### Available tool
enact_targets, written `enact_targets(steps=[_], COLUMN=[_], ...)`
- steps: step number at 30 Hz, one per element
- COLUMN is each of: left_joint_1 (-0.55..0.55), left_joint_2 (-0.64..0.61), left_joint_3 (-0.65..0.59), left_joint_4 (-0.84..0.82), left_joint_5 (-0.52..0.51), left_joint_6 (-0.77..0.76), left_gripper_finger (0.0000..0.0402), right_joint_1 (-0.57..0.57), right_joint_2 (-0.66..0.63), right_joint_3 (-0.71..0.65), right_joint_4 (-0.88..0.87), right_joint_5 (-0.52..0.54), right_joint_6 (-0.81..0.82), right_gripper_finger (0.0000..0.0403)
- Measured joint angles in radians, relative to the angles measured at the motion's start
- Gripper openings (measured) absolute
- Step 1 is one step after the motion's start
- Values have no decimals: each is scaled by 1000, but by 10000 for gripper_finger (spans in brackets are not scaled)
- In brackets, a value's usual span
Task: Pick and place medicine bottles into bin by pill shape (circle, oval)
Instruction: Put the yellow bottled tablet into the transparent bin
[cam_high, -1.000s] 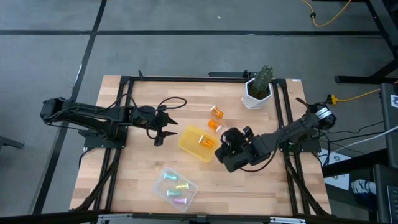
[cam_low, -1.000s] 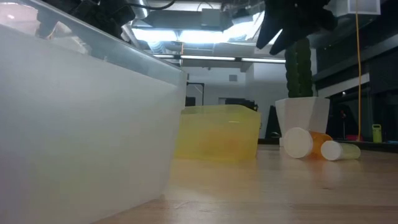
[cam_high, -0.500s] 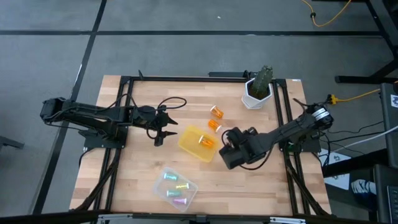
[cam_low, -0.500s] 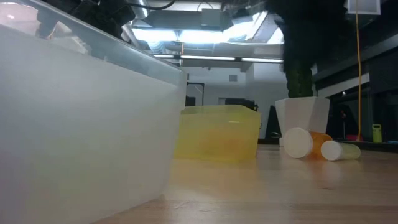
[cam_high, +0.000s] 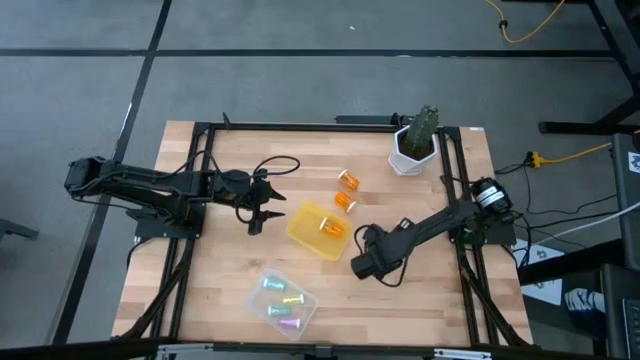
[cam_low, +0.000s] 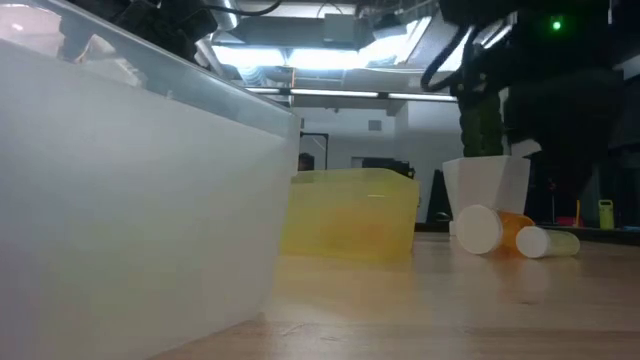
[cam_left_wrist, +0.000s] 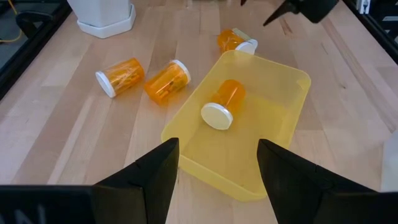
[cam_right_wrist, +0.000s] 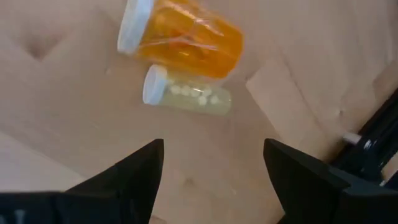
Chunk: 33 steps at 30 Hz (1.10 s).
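My right gripper (cam_right_wrist: 213, 149) is open and empty. It hovers by the right corner of the yellow bin (cam_high: 308, 238), over an orange bottle with a white cap (cam_right_wrist: 183, 38) and a slim pale yellow-green vial (cam_right_wrist: 188, 97). Both lie on their sides on the wood, and both also show in the low view: the bottle (cam_low: 482, 228) and the vial (cam_low: 547, 241). My left gripper (cam_left_wrist: 217, 149) is open and empty, left of the yellow bin. One orange bottle (cam_left_wrist: 221, 103) lies on its side in that bin. Two more orange bottles (cam_high: 349, 179) (cam_high: 343, 201) lie on the table behind it.
A clear bin (cam_high: 283, 300) near the front edge holds teal, green and purple vials. A white plant pot with a cactus (cam_high: 413, 146) stands at the far right. Black frame rails (cam_high: 455, 170) run along the table's sides. My right arm (cam_low: 520, 90) hangs above the bottles in the low view.
My right arm has stretched out and turned at the wrist. Its gripper has shifted a little toward the table's near side, close to the yellow bin's right corner. The bottles and bins lie as before.
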Motion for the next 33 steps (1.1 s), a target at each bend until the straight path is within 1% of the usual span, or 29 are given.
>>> enact_targets(steps=[4,6,9,12,19,21,25,28,30,33], left_joint_1=[0,0,0,0,0,0,0,0,0,0], left_joint_2=[0,0,0,0,0,0,0,0,0,0], left_joint_3=[0,0,0,0,0,0,0,0,0,0], left_joint_4=[0,0,0,0,0,0,0,0,0,0], left_joint_5=[0,0,0,0,0,0,0,0,0,0], left_joint_6=[0,0,0,0,0,0,0,0,0,0], left_gripper_finger=[212,212,212,212,212,212,212,212,212,212], right_joint_1=[-3,-15,-33,-48,-79,-82,-82,-82,-83,-89], right_joint_2=[28,45,72,99,108,105,103,104,104,105], right_joint_3=[0,0,0,-5,-82,-94,-105,-106,-106,-106], right_joint_4=[37,58,72,72,115,131,176,184,188,193], right_joint_5=[-4,-32,-56,-45,-56,-59,-58,-57,-69,-116], right_joint_6=[-154,-194,-217,-243,-281,-309,-420,-454,-475,-473], right_gripper_finger=[279,279,279,279,279,279,279,279,276,265])
